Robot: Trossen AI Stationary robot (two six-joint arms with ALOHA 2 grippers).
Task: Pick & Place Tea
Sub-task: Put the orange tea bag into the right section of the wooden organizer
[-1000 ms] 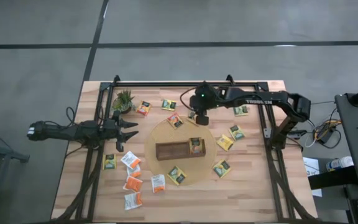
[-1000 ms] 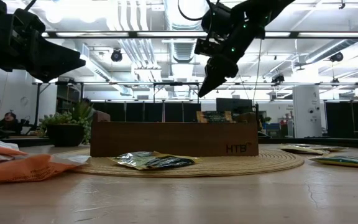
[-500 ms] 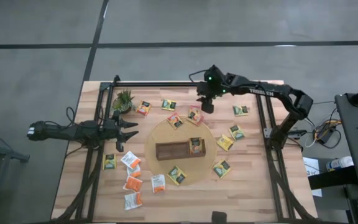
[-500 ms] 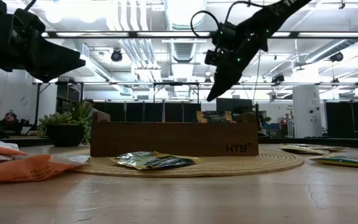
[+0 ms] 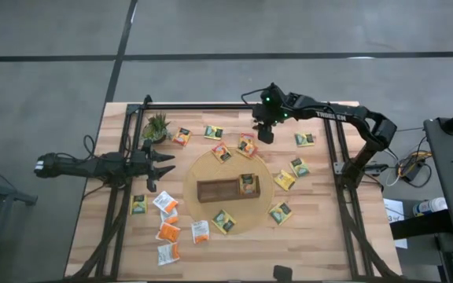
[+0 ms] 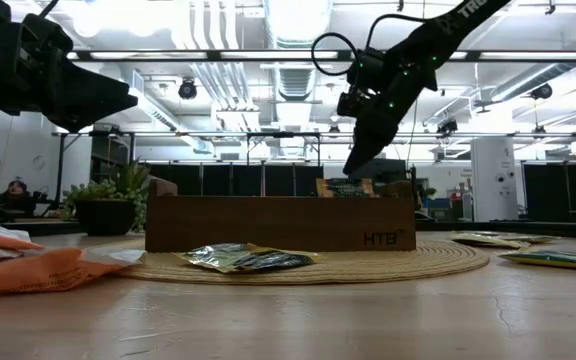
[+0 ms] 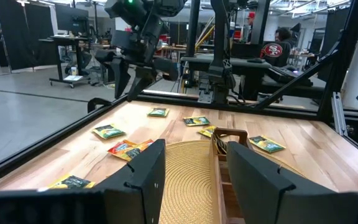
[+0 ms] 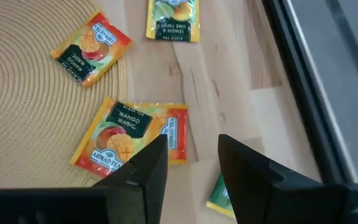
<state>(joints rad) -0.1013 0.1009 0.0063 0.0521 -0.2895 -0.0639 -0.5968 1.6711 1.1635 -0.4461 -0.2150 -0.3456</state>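
Tea sachets lie scattered across the wooden counter (image 5: 321, 228), nearest the camera's low vantage a yellow-and-dark sachet (image 6: 248, 258) on the round woven mat (image 5: 203, 169) and orange sachets (image 5: 168, 231) off to the left arm's side. At the mat's centre sits the wooden divided tray (image 5: 228, 189), 1 sachet (image 5: 248, 183) already standing in its end compartment, which suggests the sorting has barely begun. The left gripper (image 5: 162, 166) waits beside the mat, near the small potted plant (image 5: 156, 125), its fingers (image 7: 145, 177) partly open and holding nothing, probably parked clear of the work. Beyond the tray, the right gripper (image 5: 264, 135) hangs above the counter's far side, fingers (image 8: 148, 165) partly open and empty, pointed down beside the mango sachet (image 8: 132, 140) that overlaps the mat's far edge. Its tilted, hovering stance reads as a line-up for the next pick. More sachets (image 5: 299, 167) dot the counter on the right arm's side.
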